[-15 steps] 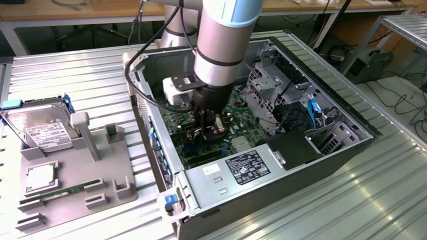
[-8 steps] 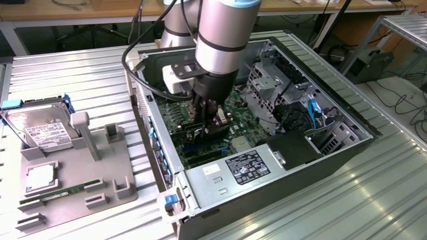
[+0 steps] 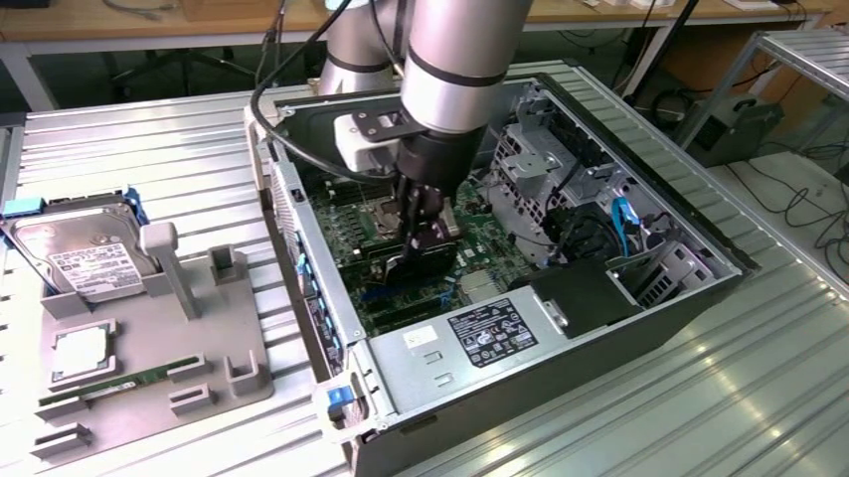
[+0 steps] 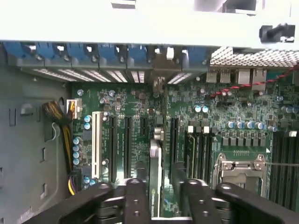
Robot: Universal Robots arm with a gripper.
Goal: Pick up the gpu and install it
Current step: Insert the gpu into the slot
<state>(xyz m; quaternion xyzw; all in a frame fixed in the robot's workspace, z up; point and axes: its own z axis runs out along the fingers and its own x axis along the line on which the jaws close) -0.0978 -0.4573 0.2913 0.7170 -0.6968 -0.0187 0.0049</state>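
Gpu [image 4: 155,179] stands on edge at wrist frame's lower centre, between my jaws, over a motherboard [image 4: 140,116] slot. Jaws narrow around it; grip uncertain. I'd keep it vertical, press evenly.

The slim dark gpu card [image 4: 155,177] stands edge-on between the black gripper's [image 4: 161,198] fingers [image 4: 135,200], so neither face shows, and its near end is cut off by the frame edge at six o'clock. In the exterior view the grey robot arm [image 3: 458,70] runs out of frame at twelve o'clock and hides the motherboard behind it, and the gripper [image 3: 427,243] covers part of the card. The white label on the silver hard drive [image 3: 83,260], at nine o'clock, is too small to read.
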